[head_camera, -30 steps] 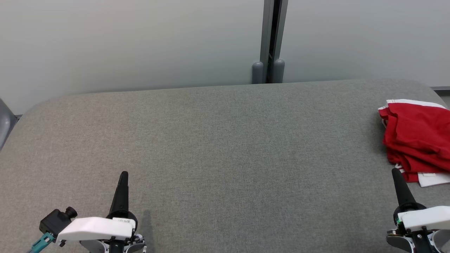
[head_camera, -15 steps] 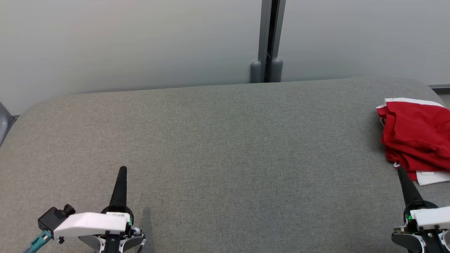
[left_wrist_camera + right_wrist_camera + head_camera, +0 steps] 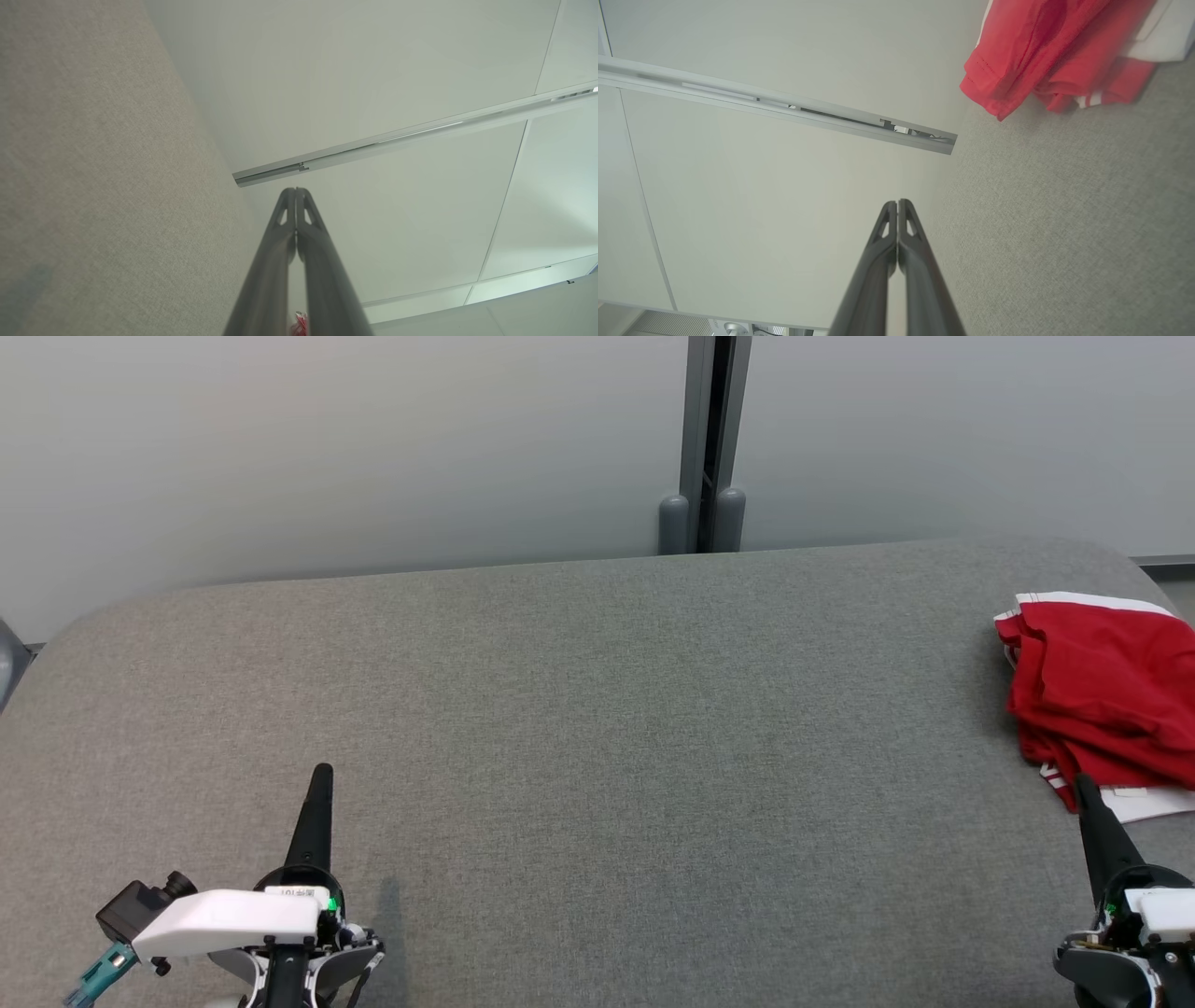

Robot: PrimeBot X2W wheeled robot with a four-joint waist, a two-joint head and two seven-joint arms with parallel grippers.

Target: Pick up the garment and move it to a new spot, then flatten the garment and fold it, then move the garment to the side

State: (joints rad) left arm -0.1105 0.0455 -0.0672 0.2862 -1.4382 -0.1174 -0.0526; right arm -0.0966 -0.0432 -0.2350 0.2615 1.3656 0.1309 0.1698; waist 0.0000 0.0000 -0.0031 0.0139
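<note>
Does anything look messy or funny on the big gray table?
One thing: the red garment lies bunched in rumpled layers at the right edge of the gray fabric surface, white trim poking out, instead of lying flat. The left claw and right claw are shut and hold nothing.

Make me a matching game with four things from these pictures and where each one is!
Things:
1. crumpled red cloth garment with white trim
2. wide grey fabric-covered table
3. left end effector with dark fingers
4. grey metal post

Places:
a. behind the table's far edge
b. lower left, shut
c. on the table's right end
d. under the garment

Pairs: 1-c, 2-d, 3-b, 4-a
</note>
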